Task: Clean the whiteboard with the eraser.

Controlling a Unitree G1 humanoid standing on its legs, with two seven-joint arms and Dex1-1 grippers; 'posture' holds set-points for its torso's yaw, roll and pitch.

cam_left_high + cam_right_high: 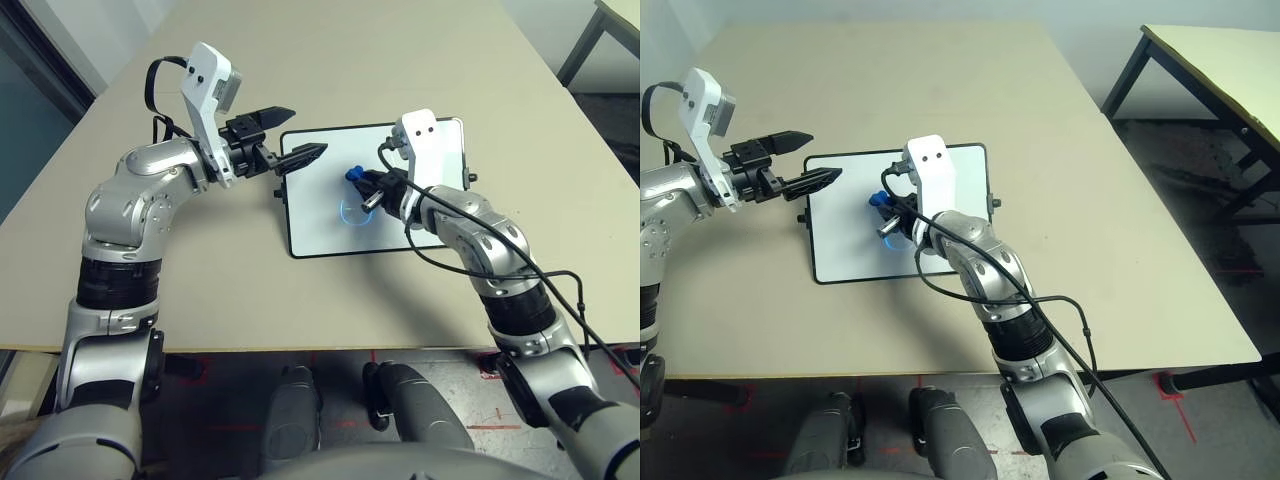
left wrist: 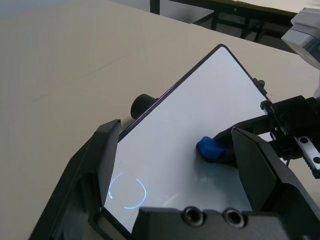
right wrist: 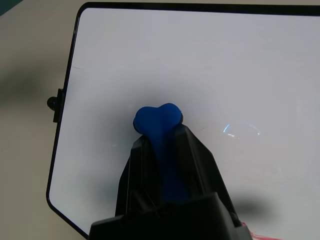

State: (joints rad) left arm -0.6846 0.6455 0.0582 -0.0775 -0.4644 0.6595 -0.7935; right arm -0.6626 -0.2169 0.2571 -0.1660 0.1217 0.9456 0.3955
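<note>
**Wiping the board**

We hold the eraser point(image 3: 159, 125) clamped between the fingers of our right gripper point(image 1: 368, 190), its rounded blue end sticking out past the fingertips and pressed to, or just over, the whiteboard point(image 1: 320, 215); we cannot tell whether it truly touches. The board lies flat on the table point(image 1: 200, 290) in front of us. Our left gripper point(image 1: 288, 135) hangs with its fingers spread and nothing between them, over the board's left edge beside the small black knob point(image 2: 141, 105).

The one mark we can see is a red line at the bottom edge of our right wrist view; the faint blue ring point(image 2: 127, 192), just beside the eraser's tip and nearer to us, is only reflected light. To do this step well, we judge that we should keep the eraser's end flat on the surface, press lightly, and sweep it back across the whole red line in overlapping passes, not just through its middle. The board may slide under the rubbing, so steadying its edge with the left gripper would help.

We can read no brand, label or writing on the board, eraser or arms.
</note>
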